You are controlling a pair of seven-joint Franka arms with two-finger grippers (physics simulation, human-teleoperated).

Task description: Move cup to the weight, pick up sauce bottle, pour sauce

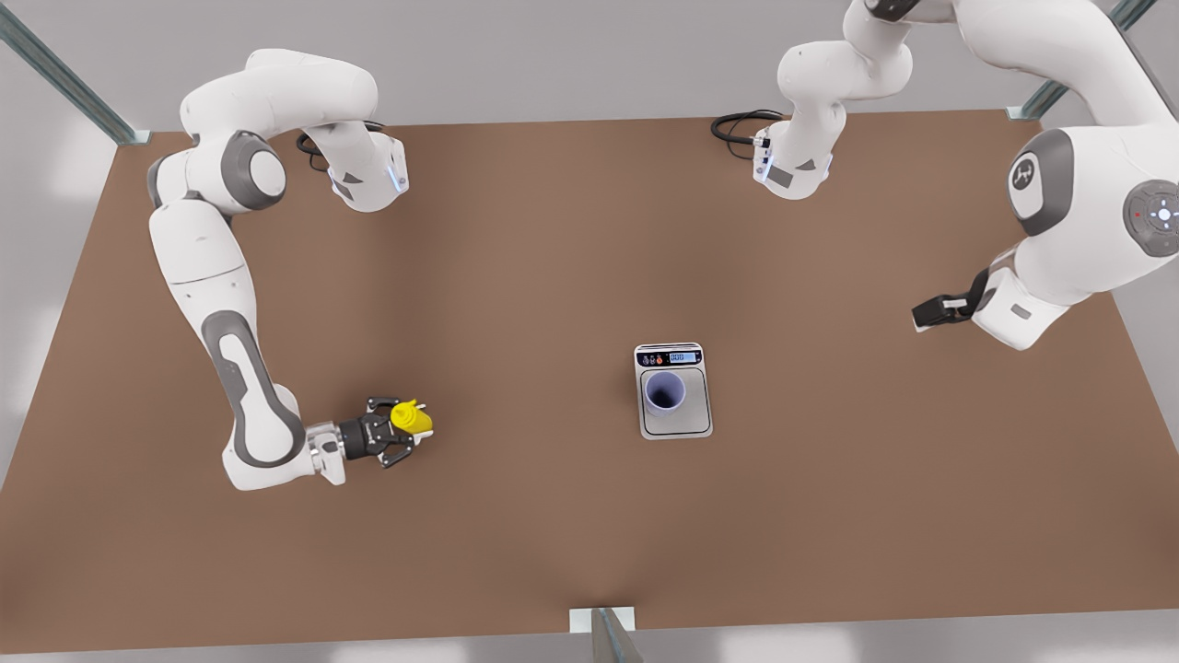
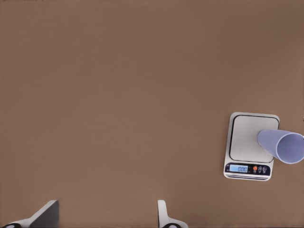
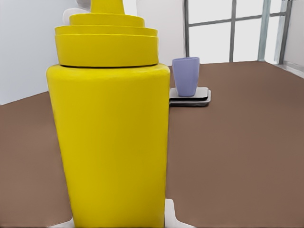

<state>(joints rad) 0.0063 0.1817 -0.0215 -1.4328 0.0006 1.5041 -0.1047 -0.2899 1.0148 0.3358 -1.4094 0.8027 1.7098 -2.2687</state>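
The right gripper [image 1: 398, 433] is sitting at the front view's left with its fingers [image 3: 172, 214] clamped around the upright yellow sauce bottle [image 3: 111, 137] on the brown table [image 1: 516, 516]. The left gripper [image 2: 107, 216] is hanging high near the front view's right, fingers spread apart and holding nothing, looking down on the cup [image 1: 665, 390], which is standing upright on the weight [image 1: 673, 391] well apart from the bottle

Front view looks straight down on the whole table [image 1: 516, 230]. Left wrist view hangs high, facing down. Right wrist view sits low, level, right up against the sauce bottle [image 3: 111, 142]. All share the weight [image 1: 674, 419].
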